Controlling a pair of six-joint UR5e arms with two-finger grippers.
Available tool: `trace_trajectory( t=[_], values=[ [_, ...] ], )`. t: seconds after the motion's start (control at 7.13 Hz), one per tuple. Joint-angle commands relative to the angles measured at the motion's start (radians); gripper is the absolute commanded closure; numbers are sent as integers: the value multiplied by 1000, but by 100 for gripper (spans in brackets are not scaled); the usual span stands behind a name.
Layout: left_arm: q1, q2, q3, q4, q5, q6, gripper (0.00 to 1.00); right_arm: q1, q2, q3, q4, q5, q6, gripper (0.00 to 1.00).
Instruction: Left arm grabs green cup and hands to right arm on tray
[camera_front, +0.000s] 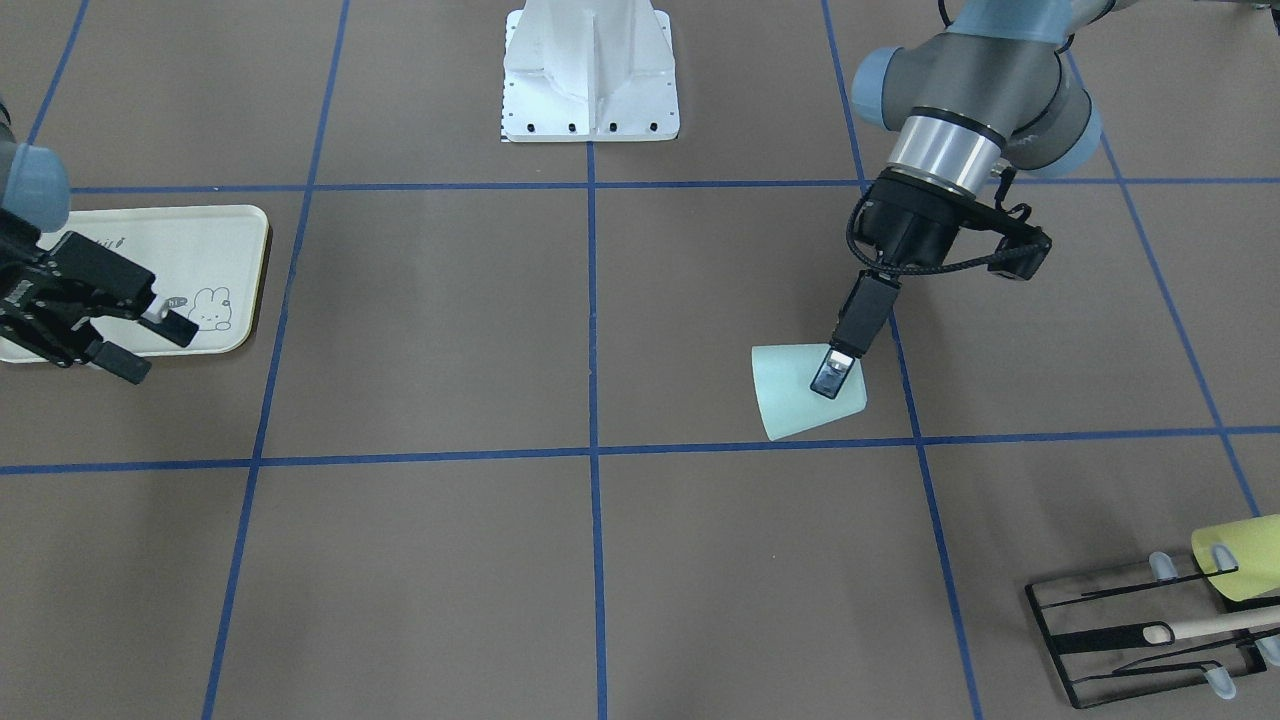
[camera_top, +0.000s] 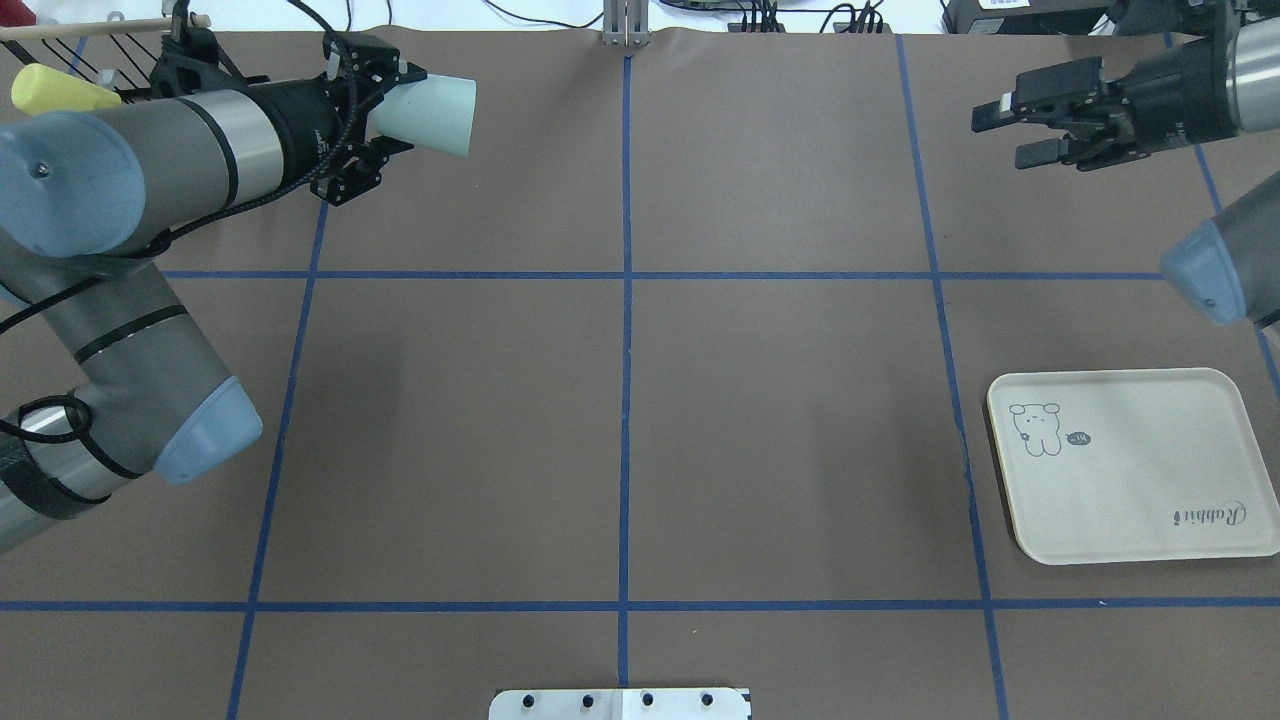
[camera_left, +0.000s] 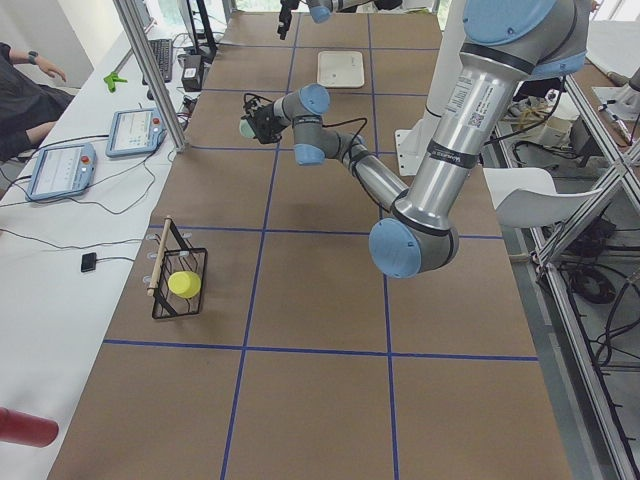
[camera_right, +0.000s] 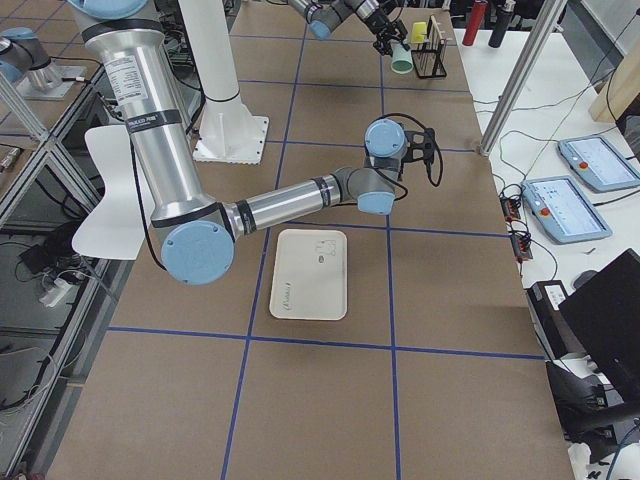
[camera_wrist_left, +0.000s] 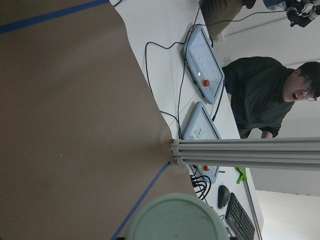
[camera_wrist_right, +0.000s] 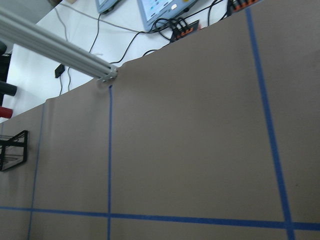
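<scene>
Matte brown table (camera_top: 450, 430), tapered green cup (camera_top: 432, 116) in left pincer (camera_top: 404, 110)

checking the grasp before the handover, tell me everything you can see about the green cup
The green cup is a pale mint, smooth, plastic-looking tapered tumbler without a handle. It is tipped on its side, with its wider end pointing toward the robot's right and its narrower end clamped in the left gripper, whose fingers sit on opposite sides of it. Nothing else touches it. It seems to be held above the table, far from the tray.
</scene>
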Motion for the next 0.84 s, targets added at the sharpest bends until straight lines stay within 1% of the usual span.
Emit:
trace_trajectory(
  t=[0.0,0.14,0.28,0.42,0.56,0.7],
  values=[
    [32,-1,-53,-2,-89,-123,71,-75,66,3,41,-1,6,1],
    [35,-18,-62,-5,-123,-196,71,-107,103,9,41,-4,4,1],
    [50,-36,-62,-5,-136,-250,71,-139,137,14,42,-10,0,1],
    [67,-45,-62,-8,-136,-304,69,-170,156,13,76,-25,0,1],
    [69,-70,-65,-8,-136,-351,68,-208,157,13,111,-65,3,1],
    [70,-76,-68,-10,-137,-378,70,-225,166,14,119,-79,3,1]
  ],
)
